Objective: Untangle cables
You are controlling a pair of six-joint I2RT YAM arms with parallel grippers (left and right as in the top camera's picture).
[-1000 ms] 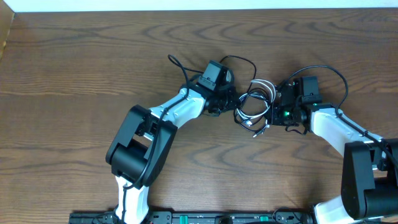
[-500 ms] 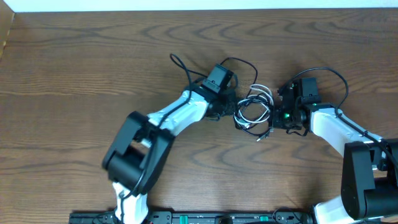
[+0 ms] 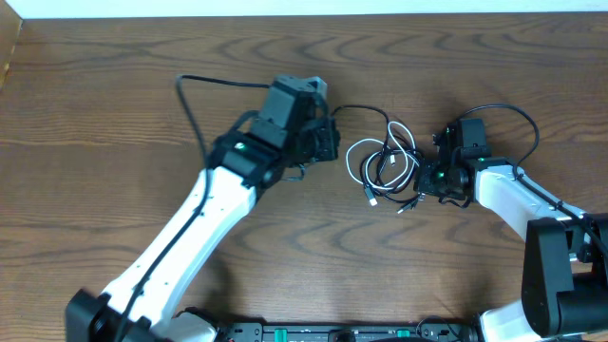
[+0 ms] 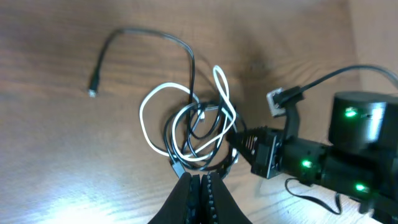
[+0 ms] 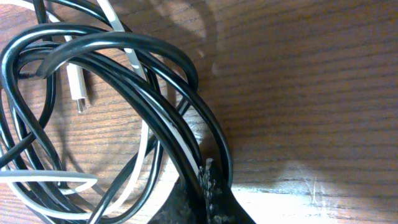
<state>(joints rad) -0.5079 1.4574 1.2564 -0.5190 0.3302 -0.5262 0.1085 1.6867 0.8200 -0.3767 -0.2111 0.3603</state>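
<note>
The left arm (image 3: 190,228) reaches out in a long diagonal, its gripper (image 3: 328,142) shut and empty, high above the table. The right arm (image 3: 513,195) sits folded low, its gripper (image 3: 423,180) clamped on the black cable.

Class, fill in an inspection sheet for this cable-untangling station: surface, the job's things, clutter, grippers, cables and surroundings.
Surface: dark wood-grain table.
Job's things: black cable and white cable, looped through each other in one tangle between the two arms; one black end trails free on the wood.
Clutter: nothing seen.
Grippers: left gripper shut, with its tips high above the table; it holds nothing. Right gripper shut on the black cable.
Cables: arm wires arch away from the tangle.
Surroundings: pale band beyond the table's far edge; what it is cannot be told.
</note>
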